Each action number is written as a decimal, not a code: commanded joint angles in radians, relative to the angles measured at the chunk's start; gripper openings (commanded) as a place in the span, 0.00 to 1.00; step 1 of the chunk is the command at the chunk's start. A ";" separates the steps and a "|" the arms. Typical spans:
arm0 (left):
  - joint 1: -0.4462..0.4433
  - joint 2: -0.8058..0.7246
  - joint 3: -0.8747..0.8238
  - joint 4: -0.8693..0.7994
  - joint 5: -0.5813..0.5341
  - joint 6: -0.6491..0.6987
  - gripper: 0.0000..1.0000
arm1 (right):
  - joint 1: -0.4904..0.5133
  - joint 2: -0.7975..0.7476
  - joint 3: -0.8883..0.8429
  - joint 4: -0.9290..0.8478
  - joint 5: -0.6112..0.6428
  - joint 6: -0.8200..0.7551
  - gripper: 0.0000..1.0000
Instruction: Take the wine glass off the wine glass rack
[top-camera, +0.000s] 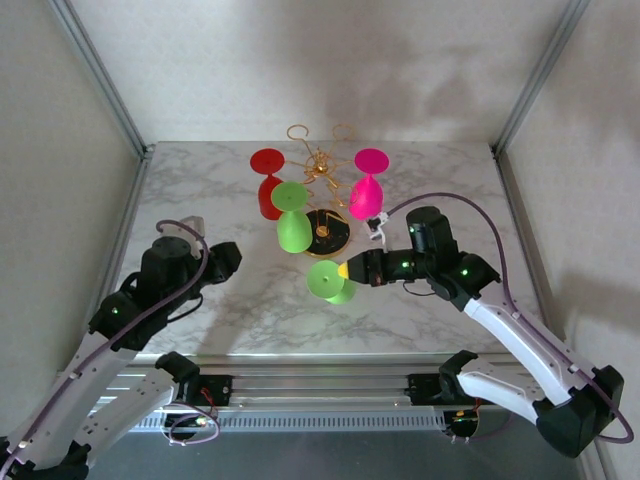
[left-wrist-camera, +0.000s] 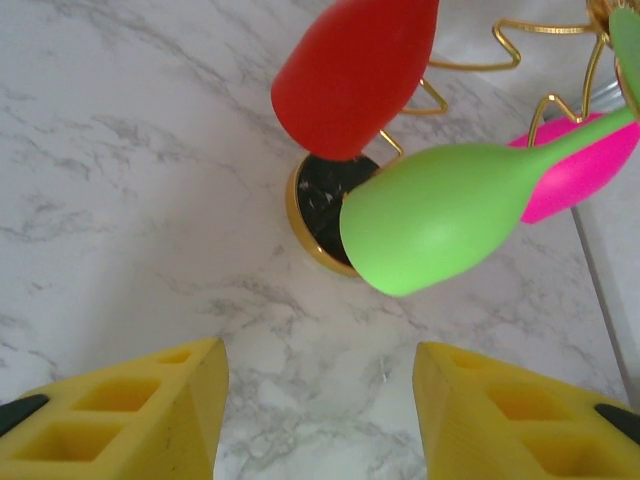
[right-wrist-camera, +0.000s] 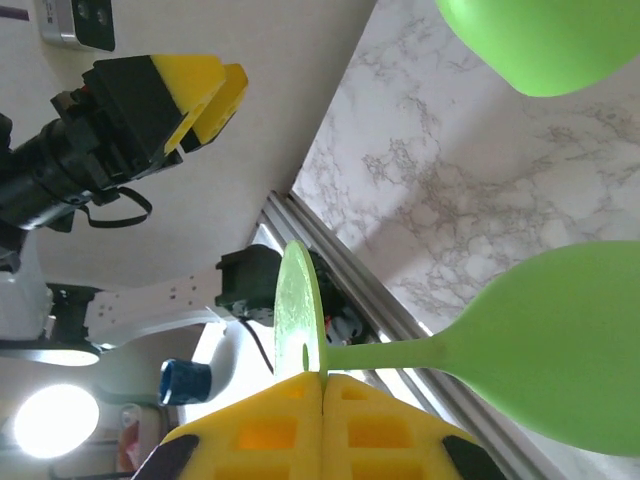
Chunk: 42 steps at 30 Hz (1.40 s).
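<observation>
The right gripper (right-wrist-camera: 322, 378) is closed tight on the thin stem of the wine glass (right-wrist-camera: 560, 340), its yellow fingers (right-wrist-camera: 250, 430) pressed together just behind the round foot, so the green glass is clamped by the stem with its bowl sticking out to one side. From above, this glass is clear of the wine glass rack (top-camera: 318, 165), near the middle of the worktop (top-camera: 200, 190) and on the near side of the rack's round black-and-gold base (top-camera: 330, 240); whether it touches the marble cannot be told. The rack stands towards the far edge, about midway between the left and right edges, with a red glass (top-camera: 268, 190), a pink glass (top-camera: 368, 190) and a second green glass (top-camera: 292, 222) hanging bowl-down from its gold wire arms. The left gripper (left-wrist-camera: 320, 410) has its jaws spread well apart with nothing between them, only bare marble; it holds and touches nothing and is pointed at the red and second green glasses from the left side of the worktop, near but apart from them.
</observation>
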 joint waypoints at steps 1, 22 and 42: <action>-0.010 -0.026 -0.019 -0.074 0.065 -0.067 0.51 | 0.039 -0.026 0.005 0.005 0.076 -0.081 0.00; -0.023 -0.153 -0.131 -0.211 0.187 -0.149 0.54 | 0.608 0.174 0.036 0.063 0.725 -0.236 0.00; -0.023 -0.176 -0.072 -0.340 0.232 -0.224 0.55 | 0.753 0.333 0.086 0.204 0.808 -0.398 0.00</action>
